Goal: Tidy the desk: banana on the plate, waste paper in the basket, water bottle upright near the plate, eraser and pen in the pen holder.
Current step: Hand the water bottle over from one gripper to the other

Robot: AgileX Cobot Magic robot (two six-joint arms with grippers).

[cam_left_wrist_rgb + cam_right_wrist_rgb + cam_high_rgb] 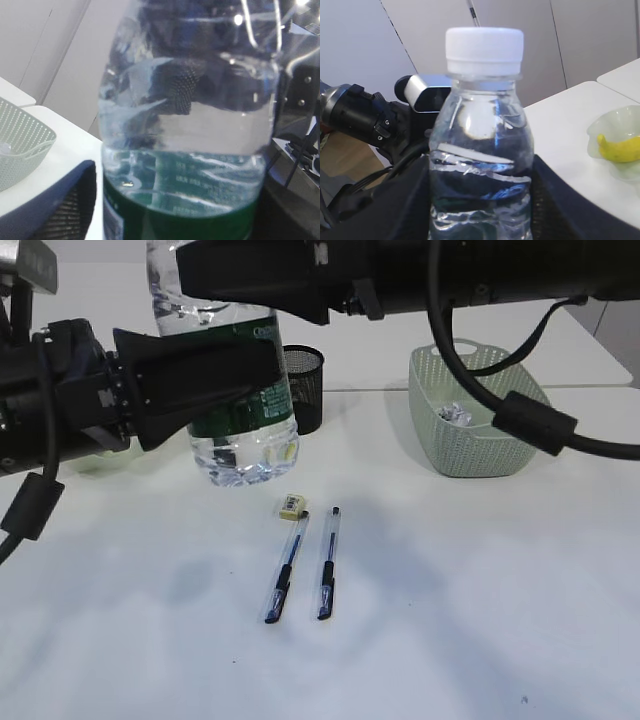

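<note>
1. Standing the water bottle (243, 390) upright on the worktop (450, 620) is the step I am working on; it is held up in the air in front of the black mesh pen holder (304, 387).
2. My right fingers (480, 200) are clamping the bottle's upper body from both sides, half closed on it, with the white cap (484, 50) showing above them.
3. My left fingers (200, 375) are standing wide beside the bottle's green label; one pad (70, 205) is showing at the lower left of the left wrist view, and I cannot tell whether it is touching the bottle.
4. Next, I judge, I am needing to close the left fingers on the bottle and only then let go gently with the right fingers, and check it is near enough to the plate (615, 140), which shows in the right wrist view and partly in the exterior high view.
5. After that, the pens and eraser are waiting for the holder.
6. Counting what I am seeing: one bottle, two pens (284, 572) lying side by side, one eraser (292, 506) just above them, one pen holder, one green basket (478, 430) with one crumpled paper (455, 415) inside, one banana (620, 150) already on the plate.
</note>
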